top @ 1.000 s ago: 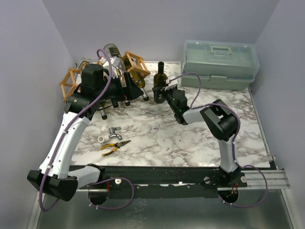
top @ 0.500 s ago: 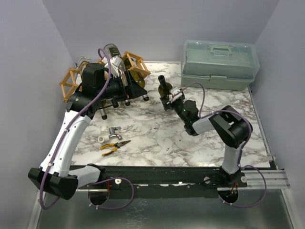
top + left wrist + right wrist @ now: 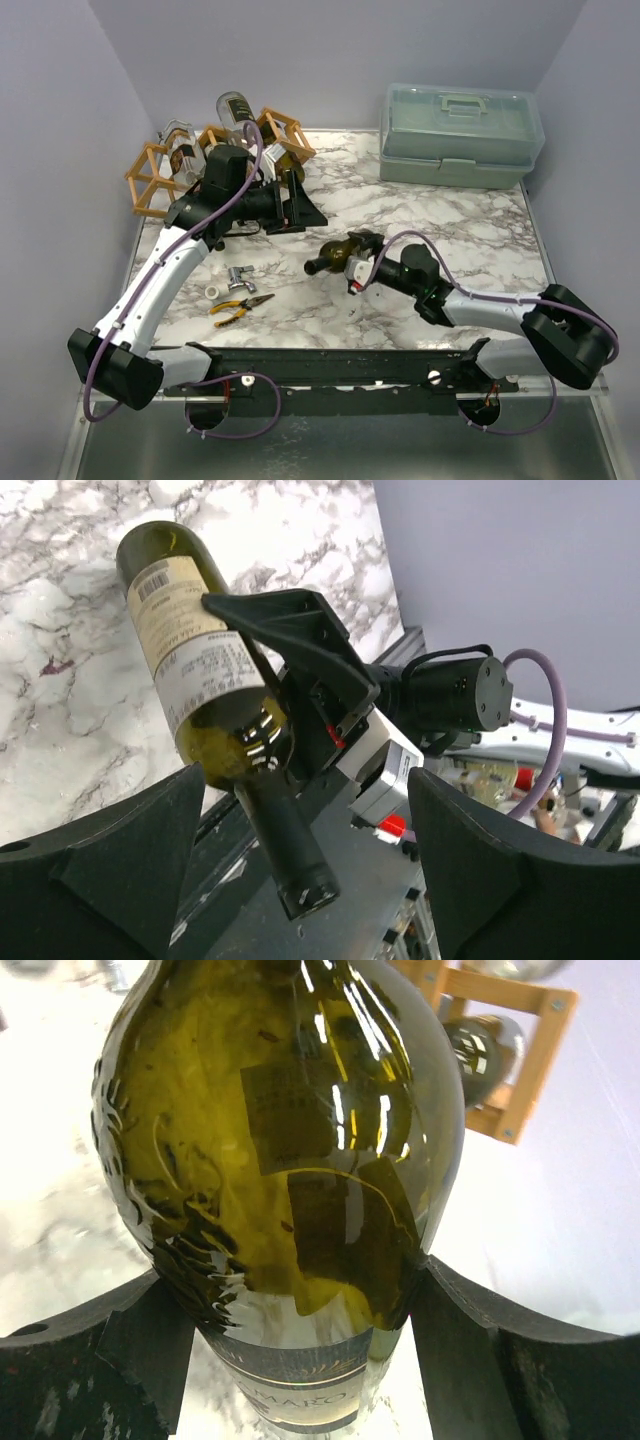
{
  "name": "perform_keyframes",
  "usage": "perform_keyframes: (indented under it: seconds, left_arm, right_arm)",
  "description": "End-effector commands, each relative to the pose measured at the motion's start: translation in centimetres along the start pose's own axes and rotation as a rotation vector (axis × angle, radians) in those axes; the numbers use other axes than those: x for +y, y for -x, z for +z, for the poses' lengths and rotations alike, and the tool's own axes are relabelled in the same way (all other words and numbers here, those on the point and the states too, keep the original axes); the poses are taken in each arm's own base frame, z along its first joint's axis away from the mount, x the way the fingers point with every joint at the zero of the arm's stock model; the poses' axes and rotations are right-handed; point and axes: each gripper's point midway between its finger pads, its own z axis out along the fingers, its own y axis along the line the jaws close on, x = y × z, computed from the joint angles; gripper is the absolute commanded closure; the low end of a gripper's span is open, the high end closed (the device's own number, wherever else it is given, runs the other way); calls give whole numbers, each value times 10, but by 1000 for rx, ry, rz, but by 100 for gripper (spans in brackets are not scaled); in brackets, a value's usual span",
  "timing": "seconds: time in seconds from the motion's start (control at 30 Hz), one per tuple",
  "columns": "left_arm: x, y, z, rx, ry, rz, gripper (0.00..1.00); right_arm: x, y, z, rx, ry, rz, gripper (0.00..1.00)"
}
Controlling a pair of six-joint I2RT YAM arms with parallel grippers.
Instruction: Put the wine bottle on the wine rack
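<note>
near the front edge, yellow-handled pliers (image 3: 240, 306) lie on the marble table (image 3: 480, 230). just beyond them the right gripper (image 3: 357, 268) is clamped on the body of the wine bottle (image 3: 338, 257), which is tipped almost level with its neck pointing left. farther back the left gripper (image 3: 303, 207) hangs with fingers spread wide, holding nothing. the wine rack (image 3: 146, 180) stands at the far left, well apart from the held bottle, and a translucent toolbox (image 3: 460, 130) sits at the far right.

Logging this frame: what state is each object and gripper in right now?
wine bottle: tipped sideways, gripped, off the rack
right gripper: shut on the wine bottle
left gripper: open, empty
wine rack: holding other bottles
toolbox: lid closed
pliers: lying flat, untouched
</note>
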Motion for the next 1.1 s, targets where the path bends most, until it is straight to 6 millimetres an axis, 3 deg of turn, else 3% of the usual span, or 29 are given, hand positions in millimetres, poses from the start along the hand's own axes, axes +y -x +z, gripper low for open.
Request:
perform_keyframes:
  seconds: [0.0, 0.07, 0.2, 0.43, 0.57, 0.67, 1.07]
  left_arm:
    - [4, -29, -1, 88, 46, 52, 17]
    - [26, -44, 1, 135, 168, 92, 18]
    - [44, -81, 7, 230, 214, 98, 19]
    - [53, -121, 15, 335, 225, 106, 25]
    - [59, -141, 21, 415, 230, 105, 41]
    - [62, -153, 29, 482, 221, 97, 41]
    - [63, -161, 48, 560, 229, 140, 53]
  right_arm:
    - [15, 20, -14, -51, 65, -184, 99]
    - [23, 28, -13, -68, 83, -238, 99]
    - [34, 28, -10, -58, 101, -272, 99]
    - [44, 35, -7, -98, 123, -285, 99]
    - [47, 32, -6, -90, 128, -285, 99]
    - [46, 34, -6, -95, 127, -288, 100]
    - [45, 35, -7, -94, 135, -288, 100]
